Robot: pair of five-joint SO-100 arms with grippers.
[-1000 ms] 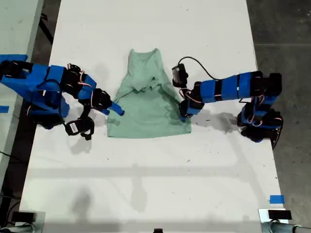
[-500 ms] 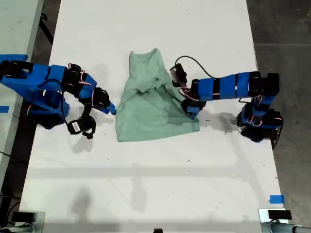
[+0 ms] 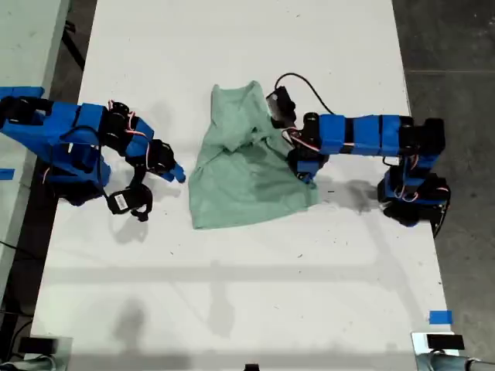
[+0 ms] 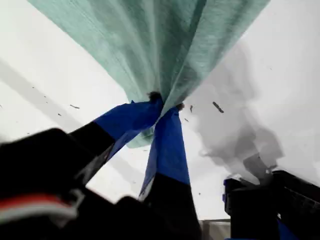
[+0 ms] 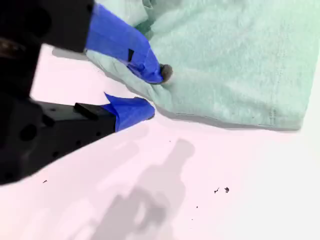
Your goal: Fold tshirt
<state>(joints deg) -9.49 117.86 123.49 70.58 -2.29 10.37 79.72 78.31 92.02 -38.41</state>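
Note:
The pale mint-green tshirt lies crumpled on the white table, collar end toward the far edge. My first gripper comes in from the exterior view's right. It is shut on the shirt's edge, and the fabric hangs bunched from the blue fingertips. My second gripper, on the exterior view's left, is open beside the shirt's other edge. One fingertip hovers over the cloth; the other sits over bare table.
A blue tape mark sits near the table's front corner on the exterior view's right. Grey floor borders the table there. A second pale surface shows at that view's left edge.
The shirt has slid toward the exterior view's right, pulled by my first gripper, which moved toward the far edge. Its near hem is now skewed. My second gripper drew back off the cloth.

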